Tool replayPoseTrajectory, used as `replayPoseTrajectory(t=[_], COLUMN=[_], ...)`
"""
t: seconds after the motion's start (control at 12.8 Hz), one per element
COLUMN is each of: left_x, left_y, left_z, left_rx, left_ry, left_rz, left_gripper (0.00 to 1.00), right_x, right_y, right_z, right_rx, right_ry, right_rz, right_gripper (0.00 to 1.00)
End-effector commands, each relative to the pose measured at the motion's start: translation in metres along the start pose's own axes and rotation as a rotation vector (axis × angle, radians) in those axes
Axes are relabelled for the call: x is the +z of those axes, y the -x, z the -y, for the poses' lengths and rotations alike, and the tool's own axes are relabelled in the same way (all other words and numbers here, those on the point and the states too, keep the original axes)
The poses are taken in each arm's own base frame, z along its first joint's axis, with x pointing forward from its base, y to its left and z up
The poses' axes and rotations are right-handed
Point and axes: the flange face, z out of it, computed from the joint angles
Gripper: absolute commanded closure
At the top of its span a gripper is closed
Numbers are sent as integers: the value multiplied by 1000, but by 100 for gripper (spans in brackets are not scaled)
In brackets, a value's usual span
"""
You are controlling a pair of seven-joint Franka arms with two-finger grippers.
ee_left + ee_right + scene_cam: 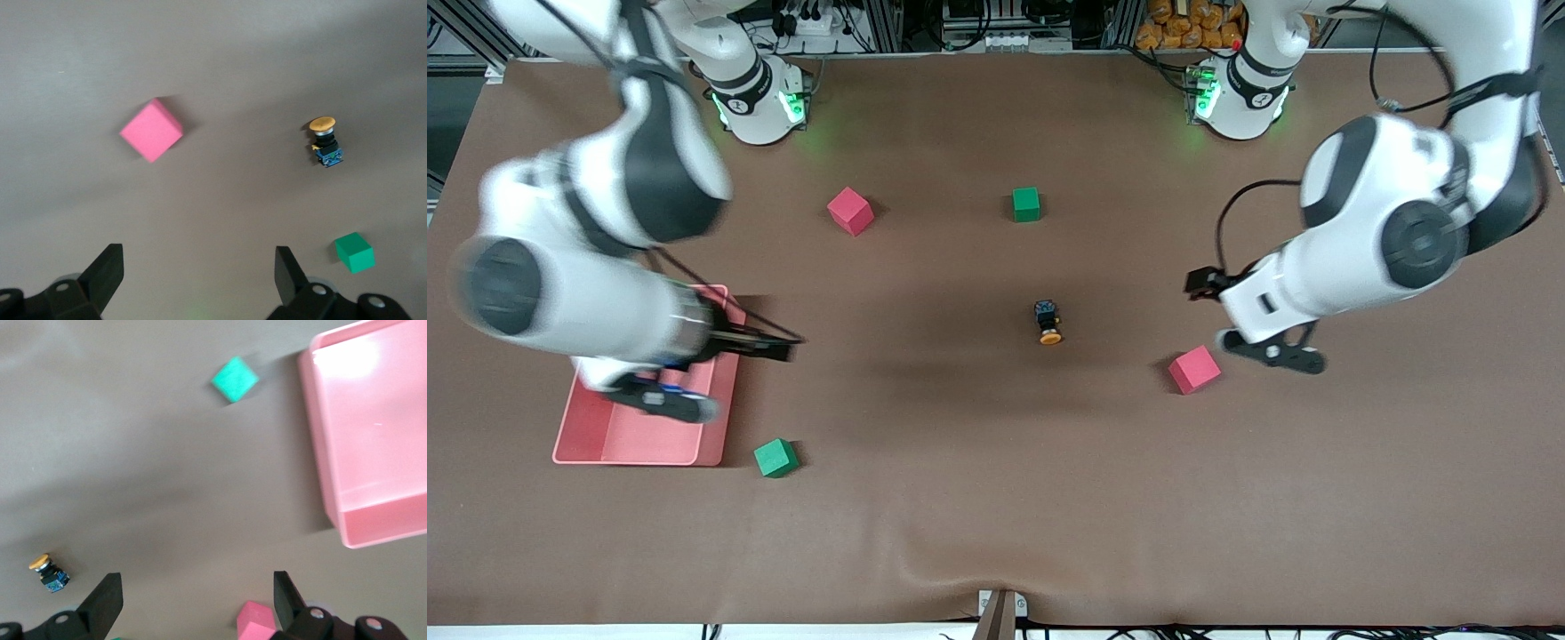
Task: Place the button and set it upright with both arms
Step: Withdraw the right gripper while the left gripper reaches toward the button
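Note:
The button lies on its side in the middle of the table, with its orange cap toward the front camera and its bluish-grey end toward the arms' bases. It also shows in the left wrist view and in the right wrist view. My left gripper is open and empty. It hangs over the table beside a red cube, toward the left arm's end. My right gripper is open and empty. It hangs over the edge of the pink tray. Both are well apart from the button.
The pink tray holds nothing. A green cube lies beside the tray, nearer the front camera. A red cube and a green cube lie nearer the arms' bases. The brown table has open room around the button.

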Motion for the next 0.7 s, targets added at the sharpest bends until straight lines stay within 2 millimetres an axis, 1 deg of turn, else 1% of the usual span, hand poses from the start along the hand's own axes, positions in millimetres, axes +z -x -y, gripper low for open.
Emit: replayPoseTrajectory(t=[0.0, 0.08, 0.16, 0.23, 0.31, 0.39, 0.47, 0.55, 0.62], left_x=[26, 44, 60, 74, 87, 108, 123, 135, 146], left_y=[-14, -22, -32, -45, -56, -60, -64, -71, -73], left_z=[-21, -19, -25, -40, -47, -71, -94, -103, -116], left_rx=[7, 1, -4, -85, -162, -167, -175, -225, -232], left_ry=[-5, 2, 12, 75, 117, 107, 101, 104, 103], left_rz=[17, 31, 31, 46, 66, 87, 77, 58, 55], left_gripper=[0, 0, 0, 0, 0, 0, 0, 0, 0], right_x=[-45, -56, -64, -66, -68, -88, -89, -90, -91], right_y=[9, 11, 10, 8, 7, 20, 26, 35, 43], right_z=[-43, -51, -61, -68, -75, -90, -103, -112, -123], right_rx=[35, 26, 30, 26, -3, -61, -64, -48, -42], right_ry=[-74, -113, -136, -95, -36, -16, 2, 19, 28], right_rz=[-12, -6, -8, -36, -66, -95, -93, -102, -116], right_gripper=[0, 0, 0, 0, 0, 0, 0, 0, 0])
